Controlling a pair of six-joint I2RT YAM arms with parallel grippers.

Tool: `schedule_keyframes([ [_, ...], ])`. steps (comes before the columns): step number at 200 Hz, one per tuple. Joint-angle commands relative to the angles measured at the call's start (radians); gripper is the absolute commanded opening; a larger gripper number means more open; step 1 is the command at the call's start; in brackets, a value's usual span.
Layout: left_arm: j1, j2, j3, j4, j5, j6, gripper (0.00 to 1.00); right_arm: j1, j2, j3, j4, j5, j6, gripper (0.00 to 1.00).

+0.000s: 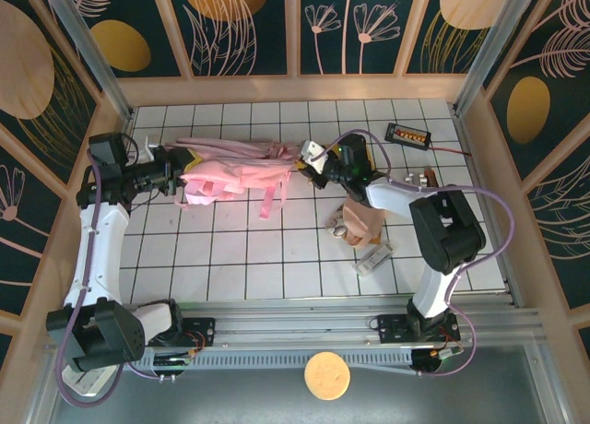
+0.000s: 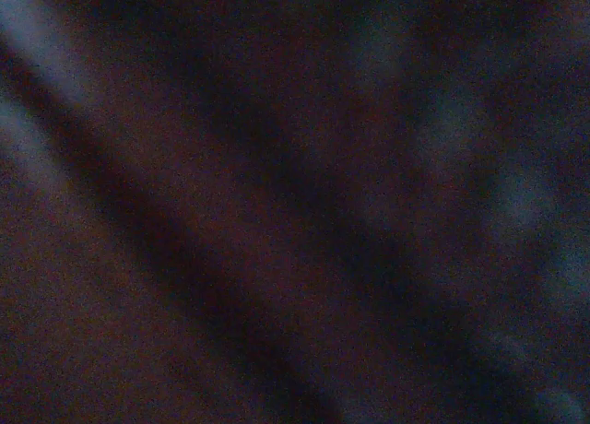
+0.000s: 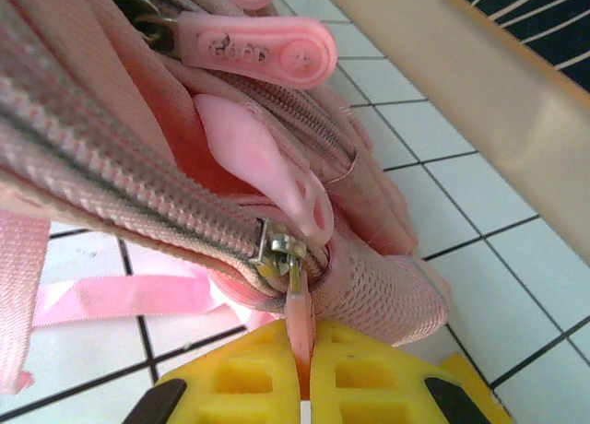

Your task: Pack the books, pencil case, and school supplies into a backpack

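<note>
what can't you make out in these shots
Left wrist view: dark, blurred; nothing identifiable.
Top view: left gripper fingertips are buried in the backpack fabric, so open or shut is unclear.
Backpack interior: hidden by its own fabric in top and right wrist views; contents unknown.
Pencil case: partly covered by the right arm, top view.

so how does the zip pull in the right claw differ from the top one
The lower pull hangs edge-on from its slider; the top pull lies flat, face up. The lower pull is clamped in the right claw; the top pull is free. The top pull shows raised lettering; the lower pull shows none. Both are pink tabs on the backpack.
</note>
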Motion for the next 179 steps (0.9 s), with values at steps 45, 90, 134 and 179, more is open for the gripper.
schedule_keyframes([
  [45,0.005,0.023,0.143,-0.254,-0.187,0.281,0.0,-0.034,-0.14,0.022,-0.288,-0.224,0.055,0.04],
  [90,0.005,0.011,0.128,-0.25,-0.209,0.292,0.0,-0.057,-0.174,0.028,-0.335,-0.302,0.102,0.0],
  [134,-0.003,-0.084,0.009,-0.104,-0.2,0.173,0.0,-0.011,-0.212,0.073,-0.446,-0.346,0.138,0.0],
  [179,-0.035,-0.211,-0.215,0.08,-0.23,0.027,0.0,0.048,-0.305,0.033,-0.483,-0.329,0.18,0.0],
])
